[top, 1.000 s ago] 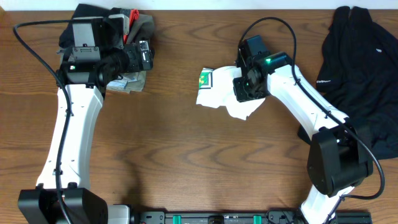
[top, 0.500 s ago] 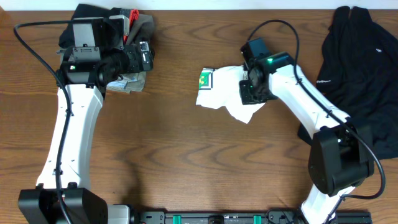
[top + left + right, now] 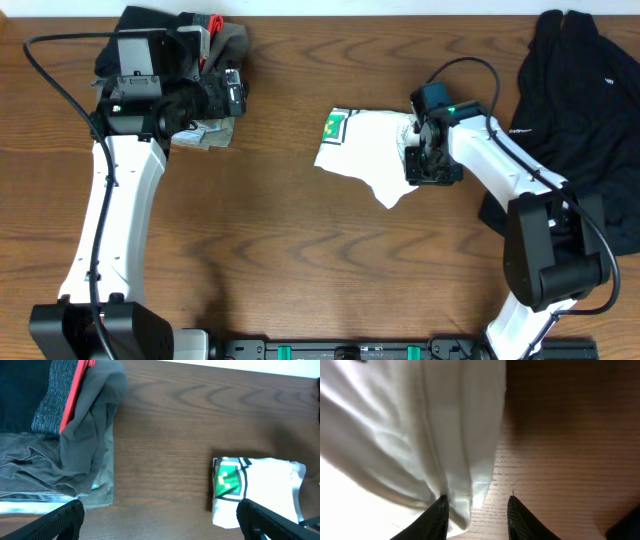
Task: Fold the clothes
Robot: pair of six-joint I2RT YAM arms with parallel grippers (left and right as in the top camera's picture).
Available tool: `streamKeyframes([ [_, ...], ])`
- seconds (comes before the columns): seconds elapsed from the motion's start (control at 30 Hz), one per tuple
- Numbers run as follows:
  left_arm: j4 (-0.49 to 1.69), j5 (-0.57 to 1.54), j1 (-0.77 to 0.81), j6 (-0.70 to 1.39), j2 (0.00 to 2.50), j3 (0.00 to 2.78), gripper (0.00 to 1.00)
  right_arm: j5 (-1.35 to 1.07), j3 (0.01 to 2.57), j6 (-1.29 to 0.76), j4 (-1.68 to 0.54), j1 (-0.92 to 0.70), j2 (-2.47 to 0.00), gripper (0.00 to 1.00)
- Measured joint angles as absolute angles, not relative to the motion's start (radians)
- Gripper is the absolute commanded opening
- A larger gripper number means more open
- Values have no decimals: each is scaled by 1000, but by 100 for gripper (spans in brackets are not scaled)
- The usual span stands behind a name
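Note:
The clothes, a white T-shirt [image 3: 365, 150] with a green pixel print [image 3: 333, 126] at its left end, lie folded mid-table. My right gripper [image 3: 418, 160] sits low at the shirt's right edge. In the right wrist view its fingers [image 3: 477, 502] stand apart. The T-shirt's white hem [image 3: 420, 425] hangs against the left finger, with bare wood showing in the rest of the gap. My left gripper [image 3: 235, 92] hovers wide open at the upper left. The left wrist view shows the T-shirt [image 3: 265, 485] ahead of that gripper [image 3: 160, 507], with nothing between its fingers.
A pile of folded olive, grey and black garments [image 3: 215, 130] lies under the left arm, seen also in the left wrist view [image 3: 75, 435]. A loose black garment [image 3: 580, 100] covers the table's right side, close behind the right arm.
My right gripper has slid rightward from above the shirt to its right edge, and the cloth has been drawn out flatter that way. The left arm has not moved.

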State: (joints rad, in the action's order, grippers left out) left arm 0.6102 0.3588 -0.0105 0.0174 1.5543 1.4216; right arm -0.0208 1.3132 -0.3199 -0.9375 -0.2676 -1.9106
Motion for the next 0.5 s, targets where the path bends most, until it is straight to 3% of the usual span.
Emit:
streamKeyframes([
  [0.1, 610, 359, -10, 14, 1554, 1422, 98, -55, 1321, -317, -936, -238, -1910, 36],
  [0.17, 610, 359, -10, 10, 1554, 1422, 98, -71, 1342, -304, -930, -217, -1908, 21],
  [0.3, 610, 359, -10, 3, 1554, 1422, 98, -93, 1428, -269, -851, -196, -1873, 1],
  [0.5, 610, 359, -10, 3, 1554, 1422, 98, -168, 1478, -234, -610, -197, -1834, 1],
])
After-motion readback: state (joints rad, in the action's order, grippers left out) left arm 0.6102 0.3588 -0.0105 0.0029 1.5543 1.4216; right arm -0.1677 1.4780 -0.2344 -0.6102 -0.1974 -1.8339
